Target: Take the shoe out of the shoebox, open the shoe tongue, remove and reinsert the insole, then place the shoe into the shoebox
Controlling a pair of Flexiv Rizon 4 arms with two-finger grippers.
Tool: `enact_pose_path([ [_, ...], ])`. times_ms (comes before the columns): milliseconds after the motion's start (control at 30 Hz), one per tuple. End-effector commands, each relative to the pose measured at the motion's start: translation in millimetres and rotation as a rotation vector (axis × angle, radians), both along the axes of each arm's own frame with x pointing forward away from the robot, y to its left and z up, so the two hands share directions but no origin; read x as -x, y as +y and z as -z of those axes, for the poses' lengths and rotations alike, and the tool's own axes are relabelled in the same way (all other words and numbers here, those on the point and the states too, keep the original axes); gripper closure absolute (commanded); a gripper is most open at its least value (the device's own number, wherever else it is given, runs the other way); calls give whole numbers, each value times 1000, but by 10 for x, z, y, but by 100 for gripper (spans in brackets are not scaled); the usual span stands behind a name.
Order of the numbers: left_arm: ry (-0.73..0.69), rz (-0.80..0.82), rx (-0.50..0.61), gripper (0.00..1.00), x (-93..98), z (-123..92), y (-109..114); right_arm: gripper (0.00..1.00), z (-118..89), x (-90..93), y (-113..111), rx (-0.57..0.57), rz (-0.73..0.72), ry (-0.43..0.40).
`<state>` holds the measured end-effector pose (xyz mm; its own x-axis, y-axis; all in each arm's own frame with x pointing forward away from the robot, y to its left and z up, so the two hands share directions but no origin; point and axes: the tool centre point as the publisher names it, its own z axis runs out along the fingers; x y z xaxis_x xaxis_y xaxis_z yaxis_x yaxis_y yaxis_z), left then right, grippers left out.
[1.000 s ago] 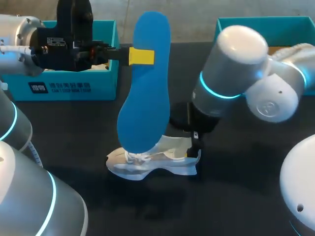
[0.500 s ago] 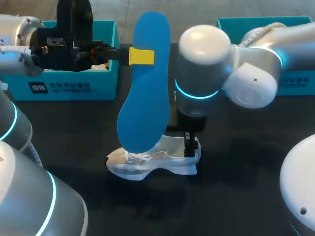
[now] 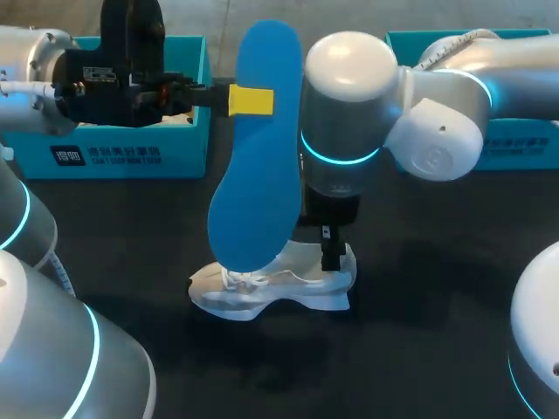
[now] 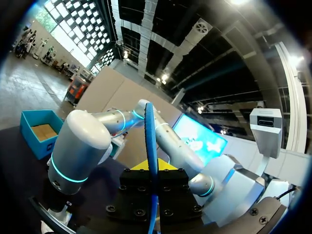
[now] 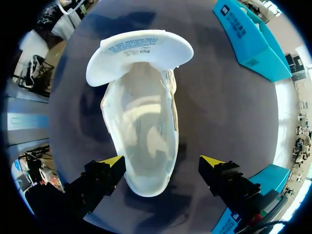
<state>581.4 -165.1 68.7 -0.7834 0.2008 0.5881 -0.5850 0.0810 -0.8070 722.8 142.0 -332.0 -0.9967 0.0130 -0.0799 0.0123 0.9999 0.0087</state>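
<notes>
— Checking the left gripper [image 3: 251, 99] first: clamped on what?
— Clamped on the blue insole [image 3: 258, 148], pinched near its narrower upper end and held high over the table [image 3: 419, 349]. Seen edge-on between the fingers from the left wrist.
— Lying which way?
— Hanging close to upright, long axis top to bottom with a slight lean, broad end down, dangling in front of the lace end of the white shoe [image 3: 279, 284]. Not touching, but well above.
— And the shoe itself?
— Out of the teal shoebox [image 3: 131, 140] at far left and out of the second box [image 3: 533, 144] at far right. Resting on its sole in mid-table, long axis crosswise: toe toward the left arm's side, heel toward the right's. Tongue [image 5: 139, 51] folded well forward, with a gaping mouth and a bare inside.
— Right gripper [image 5: 162, 163]?
— Spread wide, pointing straight down, astride the heel with a yellow tip on either side, not visibly pressing. Gripping nothing.
— So, turning on what?
— Probably on the mismatch of axes: upright insole against level shoe. Broad end already down and nearest the toe, so likely needing to be tipped flatter and fed through the mouth toward the toe. Carried by the left arm alone; best steadied at the heel by the right, nearer there
</notes>
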Motion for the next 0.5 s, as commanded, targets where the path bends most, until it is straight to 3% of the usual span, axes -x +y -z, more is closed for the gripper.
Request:
enact_pose_path([
  [33,0,0,1,100,4,9,-4,0,-17,-57,72,15,-4,9],
  [333,0,0,1,100,4,9,-4,0,-89,-146,123,11,-14,2],
  [500,0,0,1,100,4,9,-4,0,-32,-208,164,2,-18,3],
])
